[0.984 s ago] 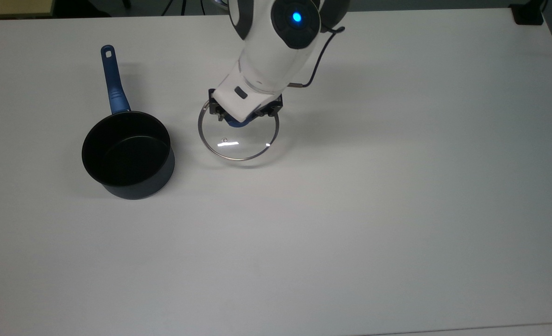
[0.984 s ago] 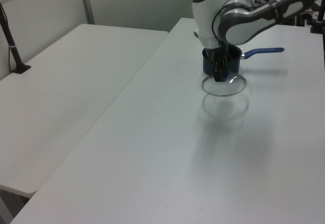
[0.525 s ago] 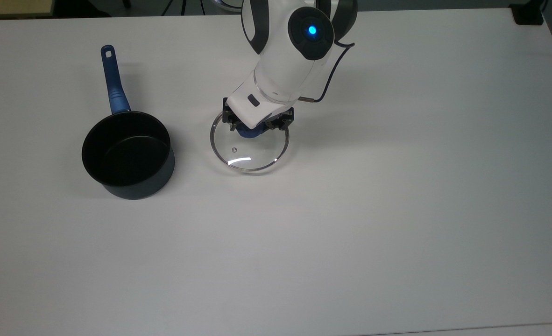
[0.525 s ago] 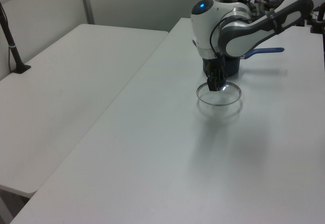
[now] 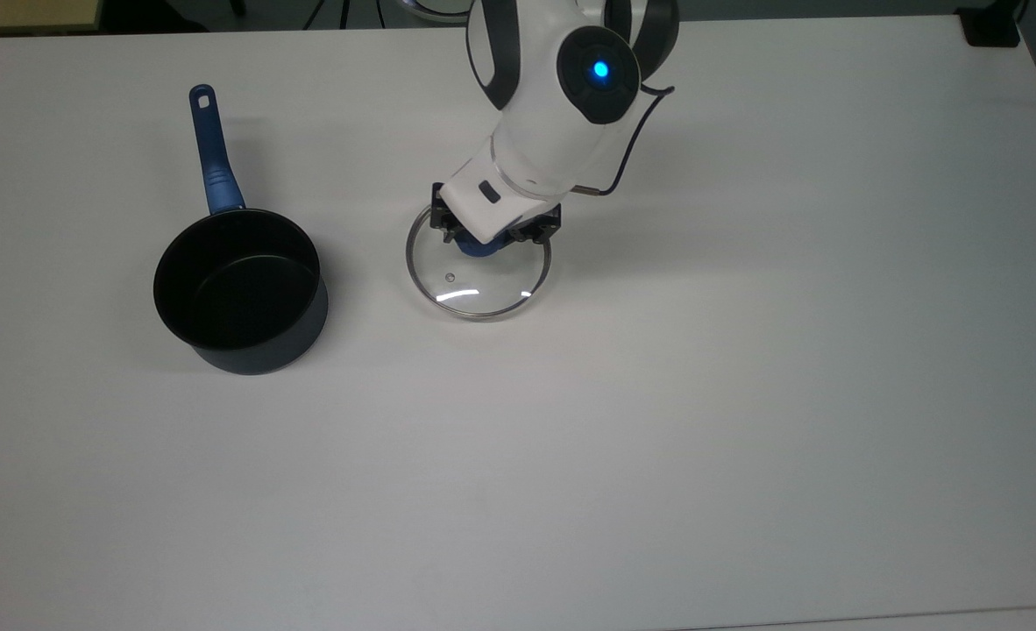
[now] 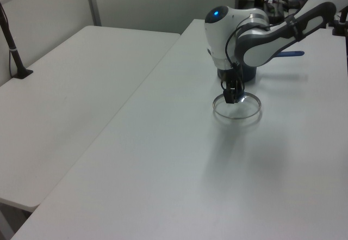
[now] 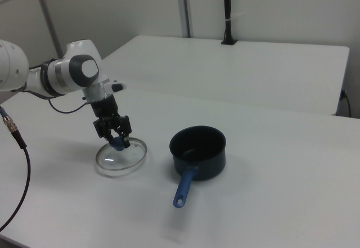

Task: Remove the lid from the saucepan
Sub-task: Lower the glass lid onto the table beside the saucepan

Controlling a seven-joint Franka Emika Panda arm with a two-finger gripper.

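The saucepan (image 5: 237, 289) stands uncovered on the white table, its black inside showing and its blue handle (image 5: 211, 153) pointing to the top view's upper edge. To its right in the top view is the lid (image 5: 483, 291), a clear glass disc with a metal rim, held low over the table; I cannot tell whether it touches. My gripper (image 5: 481, 246) is shut on its blue knob (image 5: 476, 251). The right view has the gripper (image 7: 117, 141) over the lid (image 7: 121, 161), left of the saucepan (image 7: 198, 151). In the left view the arm partly hides the saucepan (image 6: 249, 75) behind the lid (image 6: 246, 109).
The table (image 5: 658, 438) stretches wide to the top view's right and bottom. A second white table (image 6: 65, 98) adjoins on the left view's left, with a black post (image 6: 13, 44) clamped to it. A black block (image 5: 991, 26) sits at the top view's upper right corner.
The gripper has carried the lid to the top view's right, away from the saucepan, and lower toward the table. The saucepan has not moved.
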